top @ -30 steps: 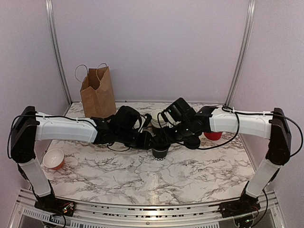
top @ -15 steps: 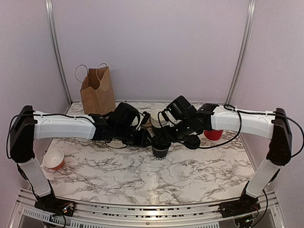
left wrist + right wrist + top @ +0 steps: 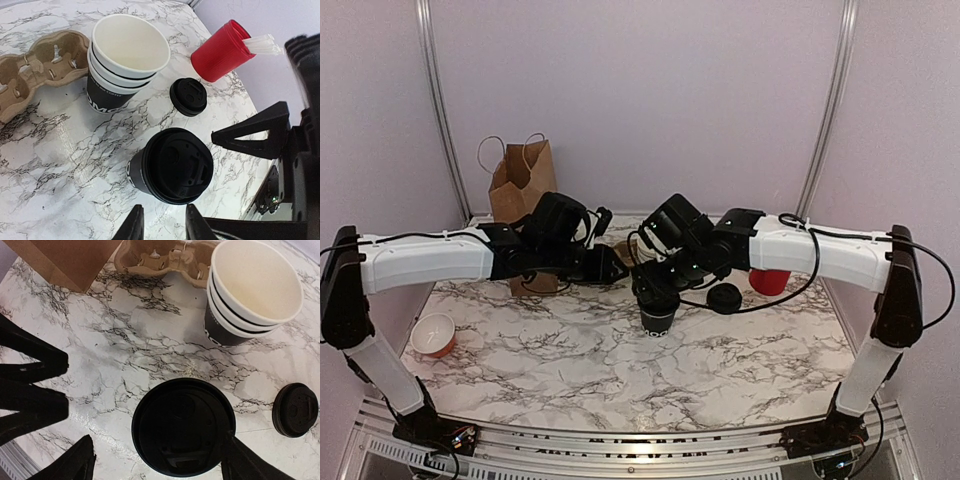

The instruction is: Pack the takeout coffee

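Shows, past a small red tub (image 3: 433, 333) at the near left, the coffee (image 3: 658, 316) upright and lidded at mid-table on the marble (image 3: 570, 370), bracketed by the right gripper (image 3: 157, 445), spread wide with a finger either side of the lid and no grip closed. Catches the left gripper (image 3: 162, 224) near the cup, held narrow and empty. Takes in, farther back, a loose lid (image 3: 295, 410), a stack of cups (image 3: 255, 285), a red cup (image 3: 220, 50) of straws, a cardboard carrier (image 3: 160, 257) and a paper bag (image 3: 525, 190) at the wall.
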### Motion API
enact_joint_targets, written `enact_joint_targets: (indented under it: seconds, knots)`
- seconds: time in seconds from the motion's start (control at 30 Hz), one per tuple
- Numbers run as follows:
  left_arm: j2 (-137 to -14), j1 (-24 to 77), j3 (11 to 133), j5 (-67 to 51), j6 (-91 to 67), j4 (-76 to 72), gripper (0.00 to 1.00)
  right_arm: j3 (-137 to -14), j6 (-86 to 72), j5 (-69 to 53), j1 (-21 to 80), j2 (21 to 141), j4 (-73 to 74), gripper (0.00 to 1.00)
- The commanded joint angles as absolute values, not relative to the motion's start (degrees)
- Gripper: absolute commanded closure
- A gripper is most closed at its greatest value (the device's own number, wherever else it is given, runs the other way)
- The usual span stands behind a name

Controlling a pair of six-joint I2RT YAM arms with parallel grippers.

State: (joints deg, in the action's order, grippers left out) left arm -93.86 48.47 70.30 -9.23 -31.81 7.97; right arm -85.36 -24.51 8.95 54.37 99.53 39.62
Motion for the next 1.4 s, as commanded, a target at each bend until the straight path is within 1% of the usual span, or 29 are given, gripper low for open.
enact_joint_targets:
  seconds: [0.0, 0.23, 0.37, 0.53, 0.67, 0.77, 0.9, 1.03, 1.2, 1.37]
  knots:
    - [-89.44, 47.02, 68.96, -6.99, -31.03, 10.29, 0.70, -88.59, -23.50, 13.09, 54.97, 102.82, 44.31, 0.15]
    - [-87.31, 45.90, 67.86, -6.57, -30.50, 10.71, 0.66, -88.62, -23.64, 14.80, 55.15, 103.14, 44.06, 0.11]
    - [-87.28, 45.57, 67.76, -6.92, -30.47, 10.72, 0.65, -88.86, -23.97, 14.25, 55.13, 104.37, 44.22, 0.11]
    - [-86.86, 45.14, 67.59, -7.30, -30.07, 10.69, 0.62, -88.69, -24.67, 14.06, 54.87, 104.99, 44.12, 0.19]
    - [-86.45, 44.85, 67.42, -7.51, -29.93, 10.72, 0.59, -88.56, -24.90, 13.39, 54.80, 105.61, 44.48, 0.22]
    - [-85.93, 44.66, 67.25, -7.58, -29.80, 10.72, 0.59, -88.23, -25.30, 13.01, 54.71, 105.98, 44.74, 0.27]
    - [-85.52, 44.39, 67.23, -7.92, -29.63, 10.71, 0.57, -87.88, -25.75, 12.91, 54.76, 106.15, 44.80, 0.29]
    - [-85.35, 44.14, 67.49, -7.98, -29.45, 11.03, 0.55, -88.81, -26.14, 13.66, 54.76, 105.49, 45.59, 0.36]
    - [-84.95, 43.87, 67.74, -7.92, -29.20, 11.05, 0.48, -90.29, -26.28, 15.01, 54.77, 103.07, 46.29, 0.42]
    - [-84.74, 43.62, 67.99, -7.83, -29.15, 11.03, 0.42, -90.84, -26.73, 15.93, 54.76, 100.69, 47.58, 0.43]
